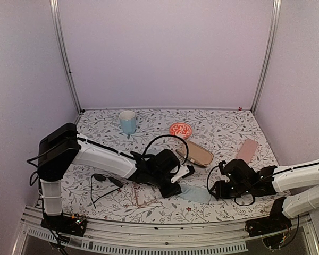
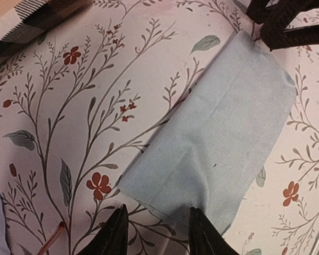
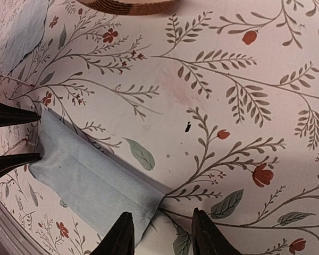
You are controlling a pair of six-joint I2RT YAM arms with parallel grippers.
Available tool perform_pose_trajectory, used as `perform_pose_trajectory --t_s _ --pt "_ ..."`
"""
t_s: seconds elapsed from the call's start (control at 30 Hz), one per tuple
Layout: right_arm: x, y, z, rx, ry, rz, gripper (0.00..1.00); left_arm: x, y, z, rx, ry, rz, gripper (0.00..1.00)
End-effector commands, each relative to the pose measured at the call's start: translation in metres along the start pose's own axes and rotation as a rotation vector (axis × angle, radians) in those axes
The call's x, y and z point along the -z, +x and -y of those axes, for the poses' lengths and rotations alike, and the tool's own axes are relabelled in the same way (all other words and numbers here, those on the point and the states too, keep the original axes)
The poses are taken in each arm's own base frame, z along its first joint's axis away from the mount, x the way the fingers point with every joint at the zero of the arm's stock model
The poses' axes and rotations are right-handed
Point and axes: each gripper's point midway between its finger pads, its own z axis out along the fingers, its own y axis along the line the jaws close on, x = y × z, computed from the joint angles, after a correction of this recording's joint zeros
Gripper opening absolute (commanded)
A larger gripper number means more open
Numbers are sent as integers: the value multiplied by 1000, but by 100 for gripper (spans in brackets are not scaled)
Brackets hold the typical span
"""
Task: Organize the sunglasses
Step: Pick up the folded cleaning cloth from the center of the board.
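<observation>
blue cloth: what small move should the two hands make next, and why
Probably close both. The left hand and right hand stand open astride opposite ends of the blue cloth, which lies flat on the table, not yet pinched.

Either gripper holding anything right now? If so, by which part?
Nothing is held. The left gripper and right gripper both stand open, each straddling an opposite end of the blue cloth, which lies flat on the table.
</observation>
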Motion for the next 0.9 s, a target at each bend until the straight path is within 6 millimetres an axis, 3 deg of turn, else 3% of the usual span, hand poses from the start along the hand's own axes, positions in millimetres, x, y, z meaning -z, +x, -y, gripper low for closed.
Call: perform_pose_trajectory --t_s 0.0,0.23,0.3,0.53,0.7,0.73,0.87 --pt "-1 -9 -9 4 -17 16 39 4 31 -2 -31 -63 -99 40" --pt "-5 -12 -10 19 0 10 39 10 26 -2 -52 -83 -77 40" --pt "-7 -12 -10 23 2 6 38 23 11 -1 -59 -78 -29 41" --pt "-11 -11 -6 19 8 -5 37 31 -15 1 -11 49 58 41" --pt "-15 -9 -4 9 -5 -15 35 29 -27 2 39 177 88 41" --pt "-15 -9 -4 8 -7 -16 35 18 -19 0 52 189 62 41" --pt "-17 -7 -4 5 -11 -26 33 13 -21 -8 89 222 64 41"
